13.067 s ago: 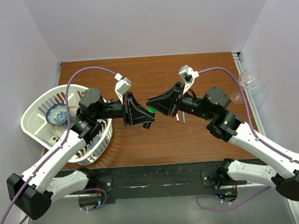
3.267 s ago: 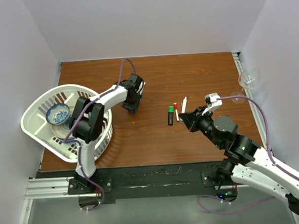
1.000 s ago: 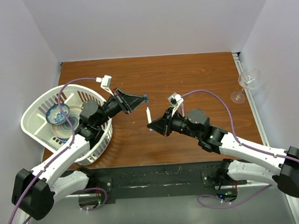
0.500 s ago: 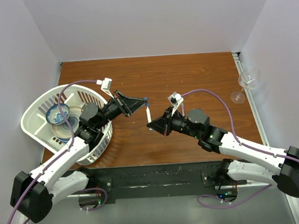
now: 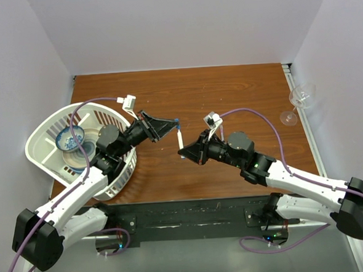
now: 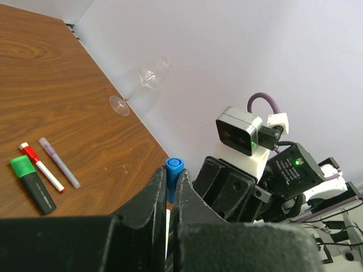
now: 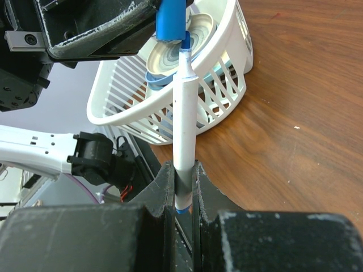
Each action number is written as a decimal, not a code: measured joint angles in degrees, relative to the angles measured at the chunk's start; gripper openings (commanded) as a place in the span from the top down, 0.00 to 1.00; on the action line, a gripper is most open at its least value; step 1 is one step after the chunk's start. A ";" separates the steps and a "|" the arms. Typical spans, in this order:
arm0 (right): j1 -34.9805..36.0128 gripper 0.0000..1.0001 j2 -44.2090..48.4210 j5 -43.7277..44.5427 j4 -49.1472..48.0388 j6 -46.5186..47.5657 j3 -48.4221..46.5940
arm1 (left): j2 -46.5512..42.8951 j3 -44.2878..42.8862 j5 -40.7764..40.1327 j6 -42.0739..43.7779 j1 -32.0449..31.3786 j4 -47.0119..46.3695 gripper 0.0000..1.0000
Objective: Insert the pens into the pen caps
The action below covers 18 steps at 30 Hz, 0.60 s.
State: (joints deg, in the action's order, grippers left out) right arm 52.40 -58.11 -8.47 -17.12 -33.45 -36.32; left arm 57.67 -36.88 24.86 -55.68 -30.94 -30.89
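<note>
Right wrist view has the right gripper (image 7: 181, 170) pinched on the white pen (image 7: 183, 113) near its rear end, leaving the blue tip free to aim at the mouth of the blue cap (image 7: 170, 20). The left gripper (image 6: 168, 180) is clamped on that cap. Both are held in the air above the table (image 5: 228, 90), between the arms. The pen's long axis runs roughly in line with the cap's, and its tip is touching or perhaps just entering the opening.

white pen (image 7: 184, 119) upright, tip touching blue cap (image 7: 171, 20) — green-capped black marker (image 6: 34, 185) lies flat.
</note>
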 measured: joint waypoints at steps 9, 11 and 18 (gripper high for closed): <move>0.11 1.00 -0.02 -0.02 0.39 -0.04 -0.04 | 0.02 -1.40 -0.31 2.32 -0.07 2.69 1.00; 0.11 1.00 -0.02 -0.04 0.37 -0.04 -0.15 | 0.02 -1.68 -0.79 2.84 -0.09 3.19 1.00; 0.22 1.00 -0.02 -0.02 0.39 -0.04 -0.44 | 0.28 -1.90 -1.27 3.93 -0.11 4.11 1.00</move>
State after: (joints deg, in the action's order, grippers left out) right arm 52.62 -58.13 -8.49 -16.73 -33.50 -36.75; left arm 57.95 -38.79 23.59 -51.75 -31.05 -26.79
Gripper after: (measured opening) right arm 0.081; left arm 0.060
